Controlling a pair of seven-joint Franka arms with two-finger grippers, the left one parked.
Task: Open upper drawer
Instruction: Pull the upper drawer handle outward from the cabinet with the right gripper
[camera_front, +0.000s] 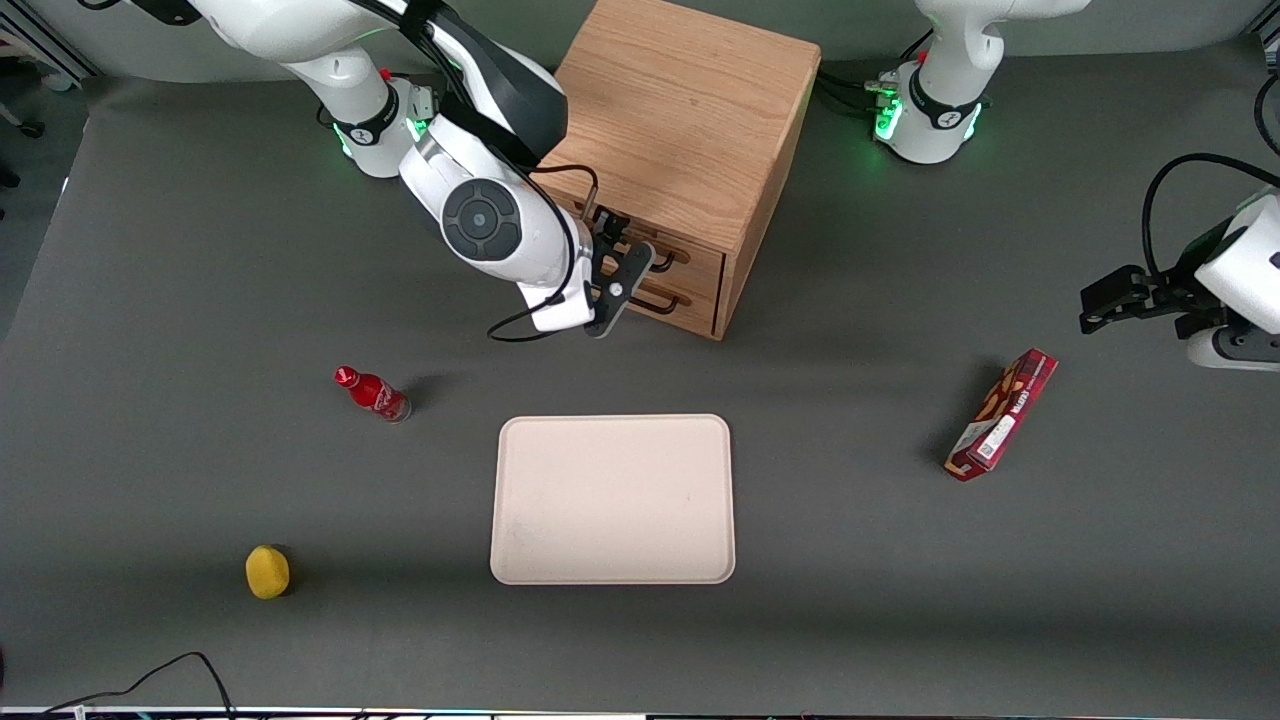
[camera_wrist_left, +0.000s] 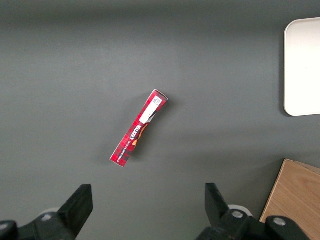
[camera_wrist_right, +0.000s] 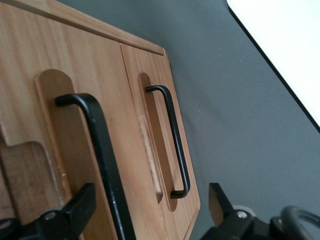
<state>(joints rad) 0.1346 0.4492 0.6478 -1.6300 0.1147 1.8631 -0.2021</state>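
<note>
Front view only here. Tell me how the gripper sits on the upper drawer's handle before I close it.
Observer: In the right wrist view the gripper is open, and the upper drawer has its black handle running between the fingers.
Operator: Check the other handle.
Observer: The bottom drawer's handle sits apart, lower on the cabinet, and neither finger touches it.
</note>
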